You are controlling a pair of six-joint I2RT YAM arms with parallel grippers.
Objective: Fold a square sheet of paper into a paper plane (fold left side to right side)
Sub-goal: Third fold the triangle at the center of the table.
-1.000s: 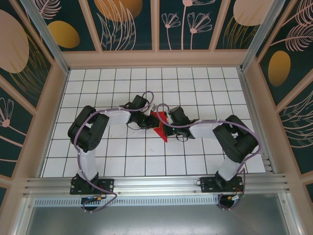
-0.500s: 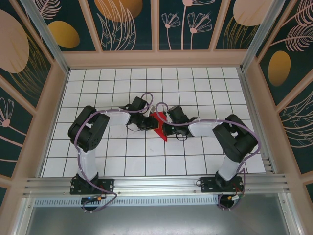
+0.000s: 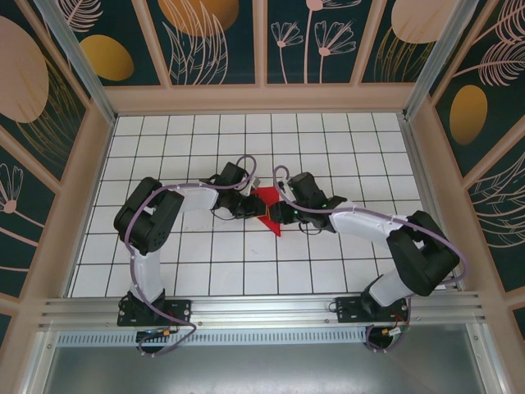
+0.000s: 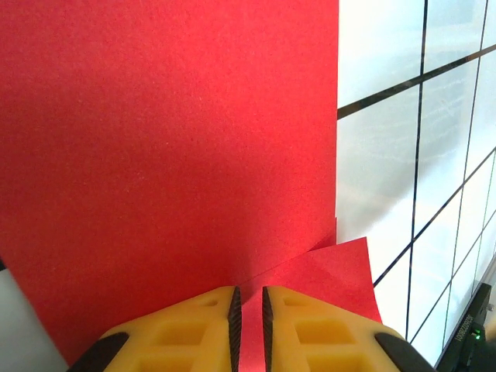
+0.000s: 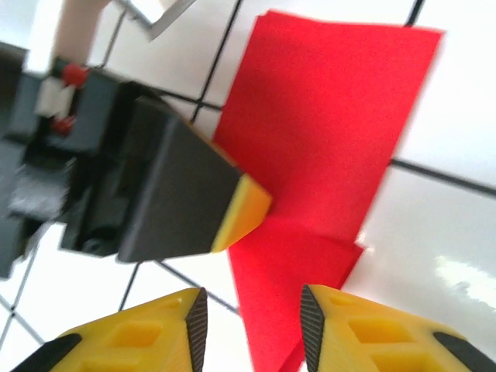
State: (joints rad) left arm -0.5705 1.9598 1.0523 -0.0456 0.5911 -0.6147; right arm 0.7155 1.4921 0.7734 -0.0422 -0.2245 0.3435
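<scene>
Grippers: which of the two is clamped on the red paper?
The left gripper: its jaws are pinched nearly together on the red paper. The right gripper has its jaws apart, gripping nothing.

A robot lab cell: a white gridded table (image 3: 221,271), wooden-framed walls (image 3: 262,98) with printed leaf panels (image 3: 213,41) around it, an aluminium rail (image 3: 262,310) along its near edge.
</scene>
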